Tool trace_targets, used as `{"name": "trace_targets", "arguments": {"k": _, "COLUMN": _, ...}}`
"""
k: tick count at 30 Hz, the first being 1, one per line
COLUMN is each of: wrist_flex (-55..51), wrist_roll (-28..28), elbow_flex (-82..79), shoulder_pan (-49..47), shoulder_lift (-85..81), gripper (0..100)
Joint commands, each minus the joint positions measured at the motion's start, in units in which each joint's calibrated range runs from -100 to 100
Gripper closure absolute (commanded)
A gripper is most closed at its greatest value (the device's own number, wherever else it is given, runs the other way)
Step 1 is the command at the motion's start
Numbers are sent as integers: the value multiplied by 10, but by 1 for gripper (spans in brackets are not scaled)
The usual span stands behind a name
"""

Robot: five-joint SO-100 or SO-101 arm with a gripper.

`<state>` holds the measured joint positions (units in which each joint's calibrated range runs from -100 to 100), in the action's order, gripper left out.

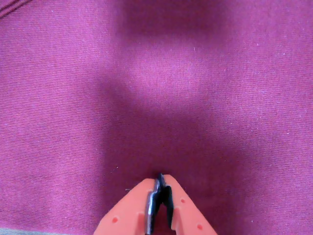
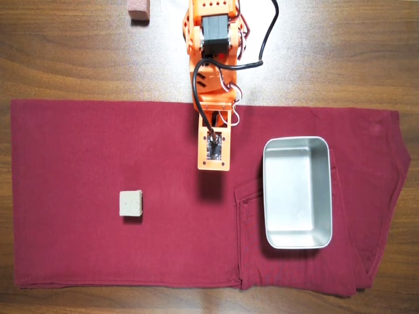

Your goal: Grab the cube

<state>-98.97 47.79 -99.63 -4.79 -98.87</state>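
My arm reaches in from the table's (image 2: 65, 59) far edge, gripper (image 1: 159, 179) clenched empty over the red cloth (image 2: 78, 144). One cube (image 2: 131, 203) sits left of centre, one metal tray (image 2: 297, 243) right, one reddish block (image 2: 138, 10) at the far edge.

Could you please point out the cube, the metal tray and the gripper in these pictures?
cube (image 2: 131, 203): overhead view, middle of its top face.
metal tray (image 2: 297, 147): overhead view, bare wall at its upper rim.
gripper (image 1: 160, 177): wrist view, where the fingertips meet, jaws closed.
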Motion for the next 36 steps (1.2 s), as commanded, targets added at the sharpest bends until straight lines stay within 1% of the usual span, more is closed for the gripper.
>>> {"name": "trace_targets", "arguments": {"k": 1, "wrist_flex": -10, "wrist_roll": -1, "elbow_flex": -4, "shoulder_pan": -1, "shoulder_lift": 5, "gripper": 99}}
{"name": "trace_targets", "arguments": {"k": 17, "wrist_flex": -10, "wrist_roll": -3, "elbow_flex": -4, "shoulder_pan": -13, "shoulder_lift": 8, "gripper": 99}}
{"name": "trace_targets", "arguments": {"k": 19, "wrist_flex": 15, "wrist_roll": 9, "elbow_flex": -4, "shoulder_pan": -19, "shoulder_lift": 21, "gripper": 100}}
{"name": "trace_targets", "arguments": {"k": 20, "wrist_flex": 53, "wrist_roll": 13, "elbow_flex": 7, "shoulder_pan": -2, "shoulder_lift": 40, "gripper": 99}}
{"name": "trace_targets", "arguments": {"k": 21, "wrist_flex": 95, "wrist_roll": 22, "elbow_flex": 34, "shoulder_pan": 25, "shoulder_lift": 78, "gripper": 94}}
{"name": "trace_targets", "arguments": {"k": 24, "wrist_flex": 193, "wrist_roll": 14, "elbow_flex": 200, "shoulder_pan": 80, "shoulder_lift": 190, "gripper": 84}}
{"name": "trace_targets", "arguments": {"k": 26, "wrist_flex": 281, "wrist_roll": -2, "elbow_flex": 318, "shoulder_pan": 121, "shoulder_lift": 275, "gripper": 83}}
{"name": "trace_targets", "arguments": {"k": 28, "wrist_flex": 350, "wrist_roll": 2, "elbow_flex": 406, "shoulder_pan": 177, "shoulder_lift": 375, "gripper": 79}}
{"name": "trace_targets", "arguments": {"k": 30, "wrist_flex": 398, "wrist_roll": 17, "elbow_flex": 476, "shoulder_pan": 256, "shoulder_lift": 484, "gripper": 77}}
{"name": "trace_targets", "arguments": {"k": 31, "wrist_flex": 407, "wrist_roll": 31, "elbow_flex": 497, "shoulder_pan": 297, "shoulder_lift": 535, "gripper": 77}}
{"name": "trace_targets", "arguments": {"k": 33, "wrist_flex": 480, "wrist_roll": 56, "elbow_flex": 502, "shoulder_pan": 385, "shoulder_lift": 631, "gripper": 73}}
{"name": "trace_targets", "arguments": {"k": 34, "wrist_flex": 498, "wrist_roll": 64, "elbow_flex": 504, "shoulder_pan": 417, "shoulder_lift": 678, "gripper": 73}}
{"name": "trace_targets", "arguments": {"k": 36, "wrist_flex": 503, "wrist_roll": 70, "elbow_flex": 504, "shoulder_pan": 449, "shoulder_lift": 742, "gripper": 72}}
